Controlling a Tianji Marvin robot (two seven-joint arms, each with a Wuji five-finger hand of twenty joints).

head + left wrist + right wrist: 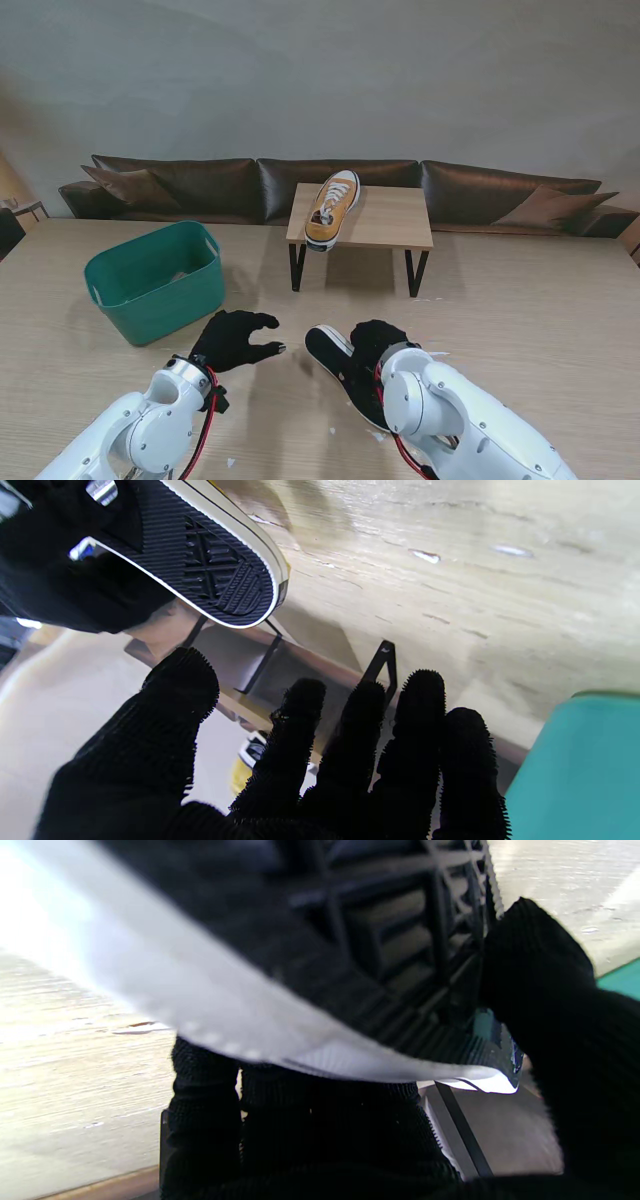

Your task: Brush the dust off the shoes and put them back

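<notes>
My right hand (375, 345), in a black glove, is shut on a shoe (335, 362) held just over the table, black ribbed sole turned up. That sole (210, 565) shows in the left wrist view, and close up as the sole (380, 955) in the right wrist view, with my fingers (545, 1005) wrapped around its white edge. My left hand (235, 338), in a black bristly glove, hovers open to the left of the shoe, fingers (300, 730) spread and apart from it. A second yellow shoe (333, 208) rests on the small wooden stand (395, 225) farther from me.
A green plastic tub (158, 280) stands on the table to the left, close to my left hand. A dark brown sofa (480, 190) runs behind the table. Small white flecks (376, 436) lie on the wood near my right arm.
</notes>
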